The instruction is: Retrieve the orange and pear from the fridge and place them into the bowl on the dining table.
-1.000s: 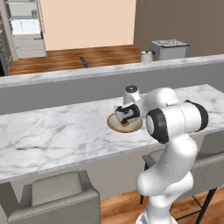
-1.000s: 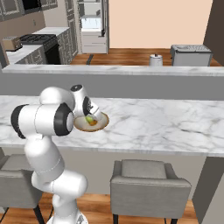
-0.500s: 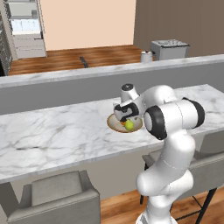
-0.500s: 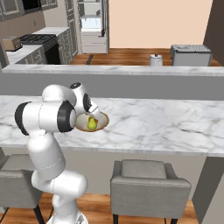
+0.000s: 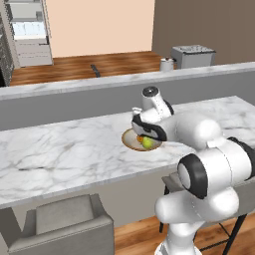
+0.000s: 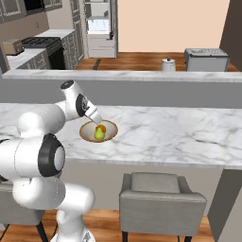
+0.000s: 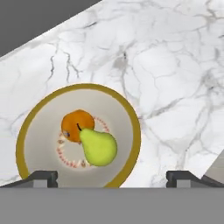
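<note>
Partly hidden: bowl [image 7: 131,127] near rim cut off; orange [image 7: 73,124] overlapped by pear [image 7: 99,147]. One each, on tabletop [image 7: 175,78]. Tool [image 7: 112,177] spread wide, empty.

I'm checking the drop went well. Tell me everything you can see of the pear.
The pear is smooth, yellow-green, roundish with a tapered end and a short dark stem. It lies on its side inside the bowl, near the middle of the cream floor, stem end against the orange. Nothing grips it: the gripper hovers above with jaws wide apart.
</note>
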Controlling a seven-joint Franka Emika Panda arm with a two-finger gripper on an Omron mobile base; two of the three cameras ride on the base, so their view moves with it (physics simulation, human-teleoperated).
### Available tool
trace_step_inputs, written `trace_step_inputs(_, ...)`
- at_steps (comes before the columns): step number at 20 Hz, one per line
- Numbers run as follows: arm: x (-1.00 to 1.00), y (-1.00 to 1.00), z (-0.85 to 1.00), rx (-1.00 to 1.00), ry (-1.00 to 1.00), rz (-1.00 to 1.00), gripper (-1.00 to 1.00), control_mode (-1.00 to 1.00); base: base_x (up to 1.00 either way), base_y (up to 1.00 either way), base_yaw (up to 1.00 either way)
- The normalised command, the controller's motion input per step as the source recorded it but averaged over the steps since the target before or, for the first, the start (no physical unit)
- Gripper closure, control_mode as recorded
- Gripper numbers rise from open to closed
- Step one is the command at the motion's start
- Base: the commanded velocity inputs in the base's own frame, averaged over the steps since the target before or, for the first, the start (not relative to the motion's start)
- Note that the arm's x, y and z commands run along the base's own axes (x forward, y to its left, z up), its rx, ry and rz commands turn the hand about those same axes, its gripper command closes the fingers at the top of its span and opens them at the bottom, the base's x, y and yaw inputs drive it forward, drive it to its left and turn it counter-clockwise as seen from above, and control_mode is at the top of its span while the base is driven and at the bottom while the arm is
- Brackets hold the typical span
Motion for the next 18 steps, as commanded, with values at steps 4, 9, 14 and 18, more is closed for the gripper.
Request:
trace_step_inputs(4, -0.78, 0.0, 1.0, 0.0, -0.3, 0.04, -1.0, -1.0, 0.0, 0.0, 0.0)
trace_step_inputs(9, -0.8, 0.0, 1.0, 0.0, -0.33, 0.08, -1.0, -1.0, 0.0, 0.0, 0.0)
trace_step_inputs(14, -0.91, 0.0, 0.98, -0.01, -0.16, 0.18, -1.0, -1.0, 0.0, 0.0, 0.0)
trace_step_inputs(18, -1.0, 0.0, 0.83, -0.04, -0.01, 0.28, -1.0, -1.0, 0.0, 0.0, 0.0)
